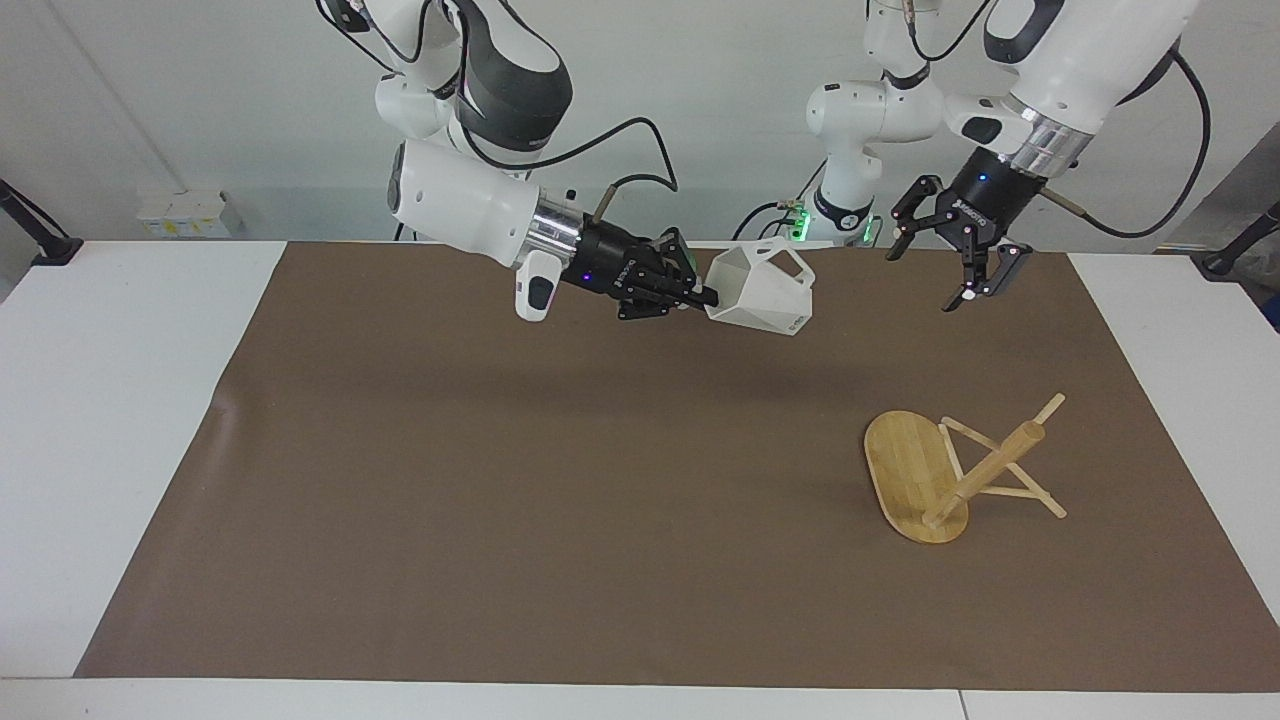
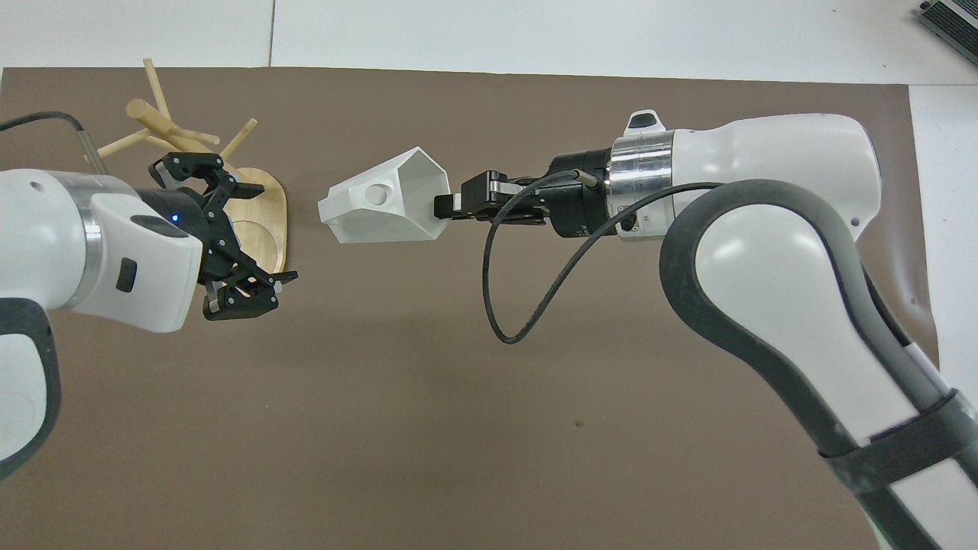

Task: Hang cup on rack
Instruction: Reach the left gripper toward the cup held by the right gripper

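Overhead view: rack (image 2: 263, 221) base half under left gripper (image 2: 256, 233).

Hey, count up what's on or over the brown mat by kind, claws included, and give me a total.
Cups: 1, the white cup, held in the air by the shut right claw.
Racks: 1, the bamboo rack, standing upright on the brown mat.
Claws: 2, the right one and the open, empty left claw, up in the air.
Total: 4
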Robot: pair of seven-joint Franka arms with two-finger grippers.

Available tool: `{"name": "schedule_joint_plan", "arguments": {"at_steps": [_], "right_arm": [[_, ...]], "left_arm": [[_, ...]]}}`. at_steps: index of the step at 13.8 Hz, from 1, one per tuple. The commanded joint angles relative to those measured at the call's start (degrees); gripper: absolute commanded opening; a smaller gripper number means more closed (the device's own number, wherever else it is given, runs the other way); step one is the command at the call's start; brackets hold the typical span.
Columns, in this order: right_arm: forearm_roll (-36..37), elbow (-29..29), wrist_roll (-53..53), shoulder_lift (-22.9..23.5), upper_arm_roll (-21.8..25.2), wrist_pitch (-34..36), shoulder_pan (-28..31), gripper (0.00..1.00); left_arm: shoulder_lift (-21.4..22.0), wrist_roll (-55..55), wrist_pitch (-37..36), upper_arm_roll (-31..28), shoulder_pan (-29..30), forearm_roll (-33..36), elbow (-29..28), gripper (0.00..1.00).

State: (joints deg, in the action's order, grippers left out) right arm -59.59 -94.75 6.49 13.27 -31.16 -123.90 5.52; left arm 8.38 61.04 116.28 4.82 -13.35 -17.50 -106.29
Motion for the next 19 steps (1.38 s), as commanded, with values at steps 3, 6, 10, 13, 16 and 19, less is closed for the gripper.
{"name": "schedule_joint_plan", "arguments": {"at_steps": [3,6,10,13,16,19], "right_arm": [[-1.67,-0.7,-0.68,-0.35,-0.83,-1.17,0.45,0.0],[-1.67,-0.7,-0.68,-0.44,-0.83,-1.17,0.45,0.0],[-1.67,-0.7,-0.68,-0.44,-1.1,-1.08,0.45,0.0],[-1.67,-0.7,-0.77,-0.44,-1.1,-1.17,0.45,0.0],[-1.67,-0.7,-0.77,-0.44,-1.1,-1.08,0.45,0.0],[-1.67,-0.7,-0.77,-0.44,-1.1,-1.08,0.45,0.0]], "left_arm": [[0.68,2.33,3.87,-0.6,-3.7,-2.52,-1.74,1.0],[-1.87,1.45,5.54,-0.17,-4.23,-6.05,-0.77,1.0],[-4.51,-1.54,8.96,0.63,-4.32,-7.55,1.16,1.0],[-5.04,-1.71,9.76,0.63,-4.49,-7.63,1.43,1.0],[-5.04,-4.34,9.67,0.89,-5.19,-7.2,1.34,1.0],[-4.95,-6.19,9.85,0.89,-6.16,-6.4,1.17,0.64]]}}
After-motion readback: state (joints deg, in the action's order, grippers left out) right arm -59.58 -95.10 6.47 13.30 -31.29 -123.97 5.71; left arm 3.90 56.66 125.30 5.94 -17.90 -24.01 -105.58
